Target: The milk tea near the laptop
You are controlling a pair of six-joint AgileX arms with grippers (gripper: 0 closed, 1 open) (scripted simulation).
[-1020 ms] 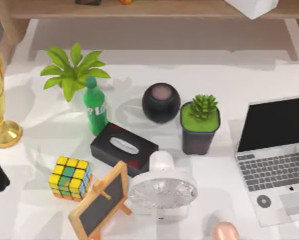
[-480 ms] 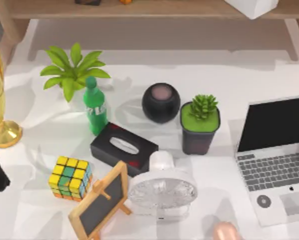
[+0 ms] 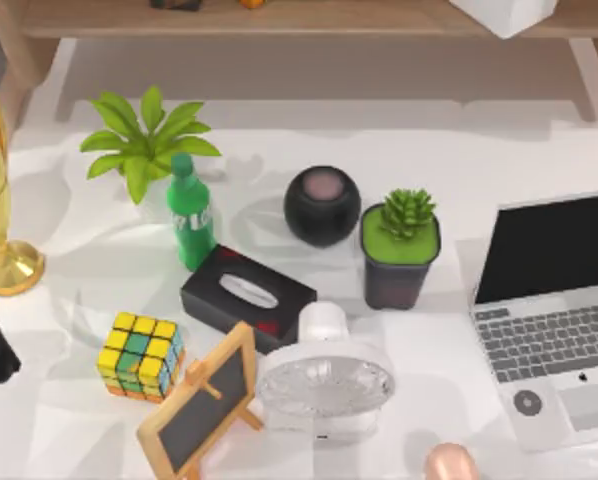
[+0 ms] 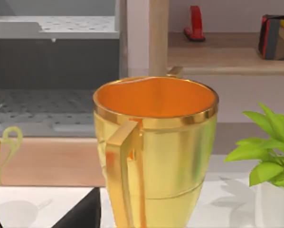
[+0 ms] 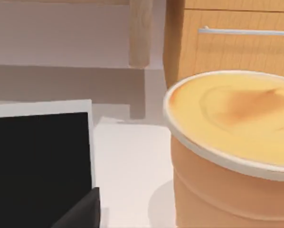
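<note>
Neither pincer's fingers can be made out, so whether they stand open or closed I cannot tell; a dark corner of each arm's own hardware sits low in its wrist view. The right wrist camera sits close on the milk tea [image 5: 227,156], a pinkish-beige cup with a pale rim and creamy orange top, with the laptop [image 5: 40,164] and its black screen just beside it across a strip of white table [image 5: 127,161]. From above, the milk tea [image 3: 449,463] is cut by the front edge, near the laptop [image 3: 554,320] and to its left, just off the front corner of the keyboard. The white fan [image 3: 324,380] stands on the milk tea's other side, further from the laptop. Beyond it come the potted succulent [image 3: 401,250], the black round speaker [image 3: 322,205], the black tissue box [image 3: 247,297], the green soda bottle [image 3: 190,212], the small chalkboard [image 3: 201,400], the colour cube [image 3: 139,355] and the leafy plant [image 3: 147,140]. Furthest from the laptop, the left wrist camera faces the golden cup [image 4: 154,152].
</note>
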